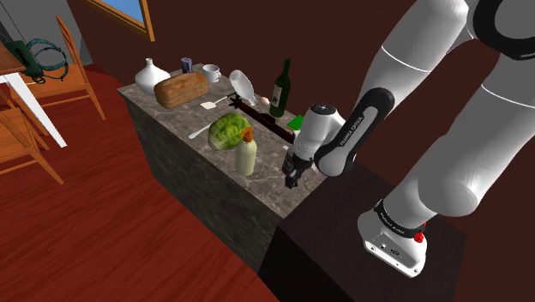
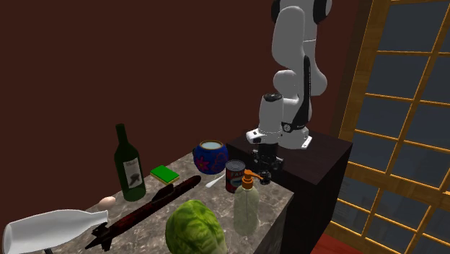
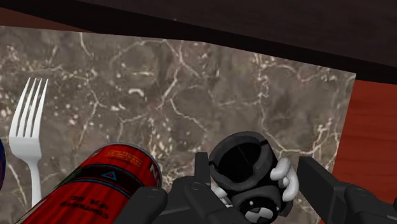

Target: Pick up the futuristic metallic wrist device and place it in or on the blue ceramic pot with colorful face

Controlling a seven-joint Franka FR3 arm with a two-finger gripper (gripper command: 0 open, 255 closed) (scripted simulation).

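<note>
The claw is down low over the near corner of the marbled tabletop, just by the dark stand, and it stands wide, one black finger on each side of the wrist device. The device is a dark, stubby ring with pale curled bits along one side, and it sits on the stone right between the fingers. They are close to it, but I cannot make out whether either one touches. Just beside the device lies a red can, and past the can is a white fork, flat on the tabletop. In the second exterior view the blue pot with its painted face stands upright further back, beyond the can and to the left of the claw. Nearer the front edge stands a pale pump bottle with an orange top, next to a green cabbage. A green wine bottle stands well apart on that view's left.
</note>
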